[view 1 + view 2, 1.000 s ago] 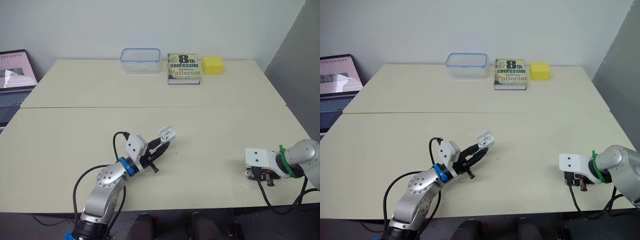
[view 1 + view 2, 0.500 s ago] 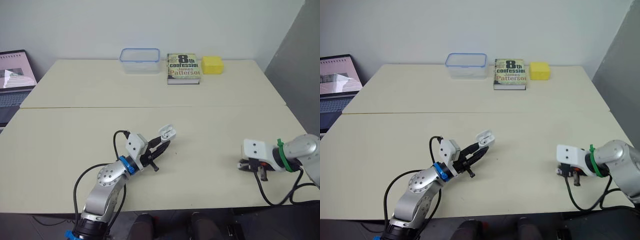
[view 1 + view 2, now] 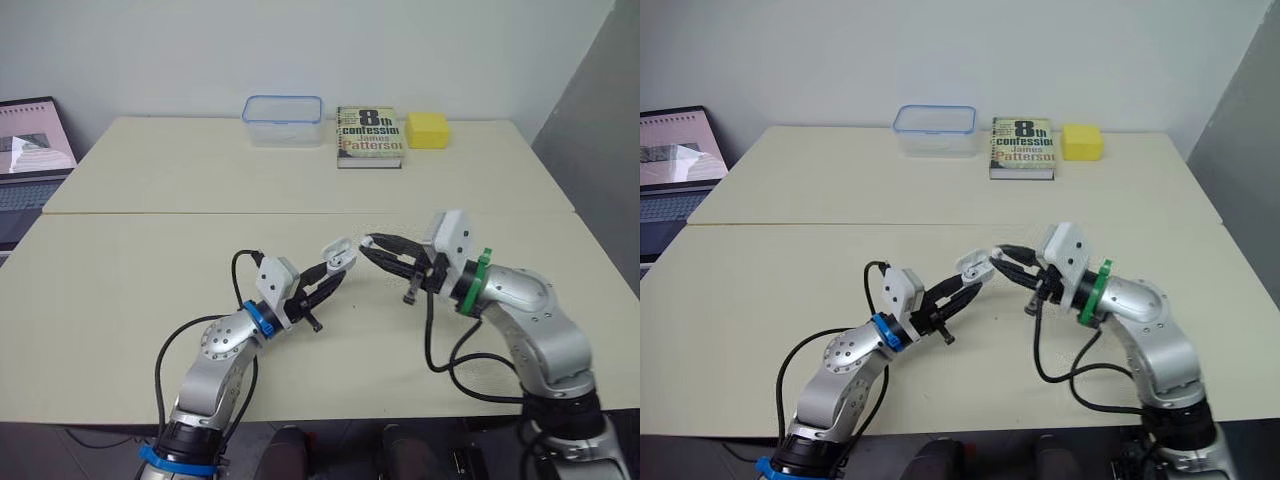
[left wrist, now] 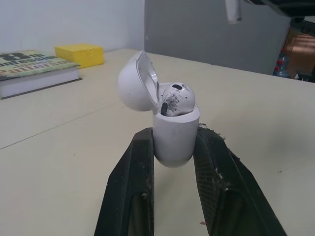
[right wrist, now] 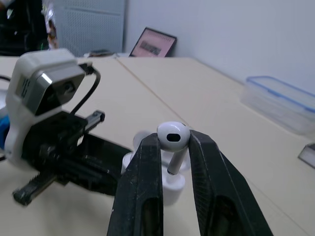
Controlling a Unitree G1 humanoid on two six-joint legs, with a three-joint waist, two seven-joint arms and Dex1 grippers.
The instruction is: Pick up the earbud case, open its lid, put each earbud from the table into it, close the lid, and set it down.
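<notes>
**Desk:** Where's the earbud case [image 4: 174, 137]?

**Me:** My left hand [image 3: 331, 277] has it. Both fingers are pressed against the sides of its lower half, holding it up off the bench [image 3: 140, 270] near the front middle. The lid [image 4: 134, 82] is swung open and tilted back, and one earbud [image 4: 176, 98] sits in its socket.

**Desk:** And the other one?

**Me:** The second earbud [image 5: 173, 136] is pinched by its head in my right hand [image 3: 371, 245], stem hanging down. The fingers are closed to just the width of the bud. In the right wrist view it hangs just above the open case — not touching it, as far as I can tell. The two hands meet almost tip to tip.

**Desk:** What else is out there?

**Me:** Along the far edge there is a clear container [image 3: 282, 120] with a blue rim, a book [image 3: 368, 135] beside it and a yellow block [image 3: 426, 129] beside that — all well apart from the hands. A laptop [image 3: 30, 150] sits off to the left.
</notes>
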